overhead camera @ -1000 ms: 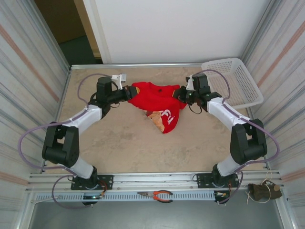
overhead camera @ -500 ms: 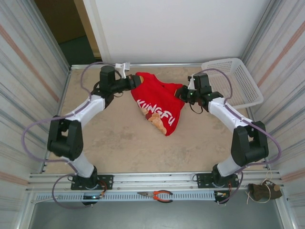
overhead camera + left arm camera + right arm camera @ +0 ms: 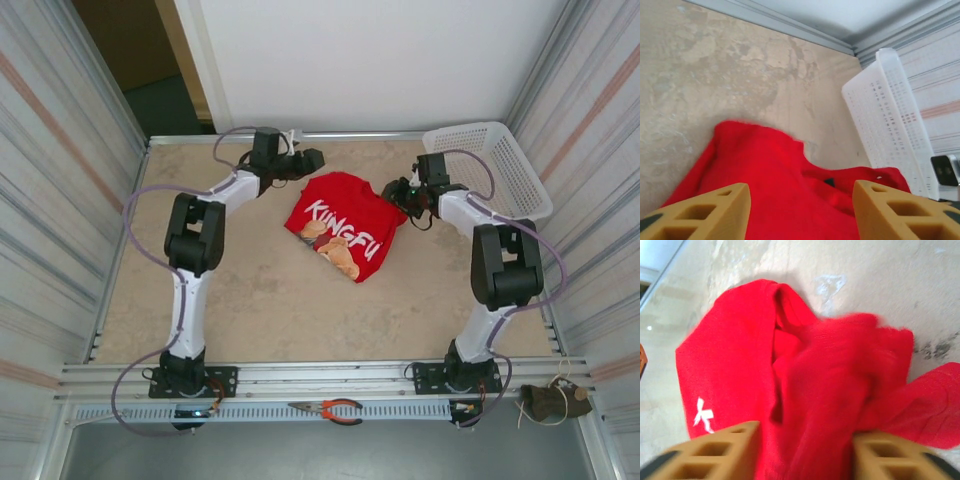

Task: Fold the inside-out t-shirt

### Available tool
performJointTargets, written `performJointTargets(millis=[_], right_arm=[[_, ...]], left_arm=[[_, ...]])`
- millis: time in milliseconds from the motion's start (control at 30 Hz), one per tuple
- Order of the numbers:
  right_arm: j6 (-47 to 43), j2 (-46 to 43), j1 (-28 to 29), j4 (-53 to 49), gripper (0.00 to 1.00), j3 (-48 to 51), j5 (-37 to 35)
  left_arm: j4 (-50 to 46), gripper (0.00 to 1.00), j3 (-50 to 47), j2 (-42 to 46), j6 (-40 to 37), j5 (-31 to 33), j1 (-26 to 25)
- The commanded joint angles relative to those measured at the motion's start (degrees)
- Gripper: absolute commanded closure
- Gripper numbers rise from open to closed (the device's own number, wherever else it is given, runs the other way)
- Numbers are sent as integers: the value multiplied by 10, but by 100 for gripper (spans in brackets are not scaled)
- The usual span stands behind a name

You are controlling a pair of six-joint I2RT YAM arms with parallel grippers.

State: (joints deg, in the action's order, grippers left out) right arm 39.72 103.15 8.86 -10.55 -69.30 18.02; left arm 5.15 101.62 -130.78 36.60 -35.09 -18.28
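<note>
**Both tools apart, red t-shirt (image 3: 345, 205) lying between them**

We see the left tool (image 3: 800, 192) with its two fingers (image 3: 715, 210) spread wide and nothing between them. The red cloth lies below and beyond them. From above, this tool hangs just off the shirt's far left corner, clear of the cloth.

The right tool (image 3: 805, 435) also has its fingers apart, with a bunched fold of red cloth sitting in the gap. We cannot tell whether the fingers press on it. From above, it sits at the shirt's right edge.

The t-shirt lies rumpled in the far middle of the worktop (image 3: 250, 300), between the two tools. Its printed face is up, with the white lettering (image 3: 338, 222) above the brown bear graphic (image 3: 338, 255) at its near end.

A white basket (image 3: 505, 175) stands in the far right corner, just beyond the right arm. A pair of pliers (image 3: 335, 408) lies on the metal rail at the near edge, between the two arm bases.
</note>
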Motion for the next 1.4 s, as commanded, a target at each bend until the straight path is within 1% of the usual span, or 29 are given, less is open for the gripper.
performJointTargets(millis=[0, 33, 167, 300, 367, 433, 500, 600, 700, 833, 1067, 1133, 1167, 1233, 1267, 1333, 1367], right_arm=[[-10, -27, -1, -14, 42, -15, -26], [-10, -43, 0, -24, 39, -9, -35], [-7, -111, 16, -94, 32, 30, -82], [-7, -179, 66, -172, 31, 80, -134], [10, -206, 93, -176, 31, 116, -133], [35, -221, 124, -166, 31, 154, -126], [62, -219, 154, -140, 30, 185, -115], [96, -196, 197, -106, 30, 209, -114], [112, -174, 227, -97, 30, 209, -122], [122, -156, 252, -89, 31, 205, -129], [138, -104, 262, -73, 32, 187, -125], [142, -86, 262, -67, 36, 182, -123], [142, -80, 262, -64, 41, 180, -121], [141, -74, 261, -66, 61, 175, -121], [136, -77, 260, -67, 71, 174, -120], [124, -87, 256, -73, 91, 171, -113], [116, -95, 254, -77, 100, 170, -105]], left_arm=[[-15, 33, 29, 29, 4, -3, 26], [-14, 30, 11, 46, 0, -5, 33], [-25, 29, -99, 136, -6, 0, 53], [-98, 28, -202, 216, -28, 7, 54], [-153, 28, -231, 236, -45, 24, 47], [-221, 29, -238, 239, -67, 42, 38], [-256, 29, -244, 236, -87, 66, 24], [-282, 29, -238, 211, -104, 78, 7], [-301, 29, -226, 189, -110, 86, -3], [-306, 29, -229, 178, -112, 101, -10], [-304, 30, -230, 147, -113, 117, -18], [-301, 35, -223, 132, -115, 118, -18], [-299, 42, -218, 123, -119, 119, -18], [-292, 62, -214, 114, -126, 117, -18], [-286, 73, -214, 113, -130, 117, -17], [-279, 100, -219, 120, -134, 117, -13], [-274, 100, -227, 129, -132, 111, -9]])
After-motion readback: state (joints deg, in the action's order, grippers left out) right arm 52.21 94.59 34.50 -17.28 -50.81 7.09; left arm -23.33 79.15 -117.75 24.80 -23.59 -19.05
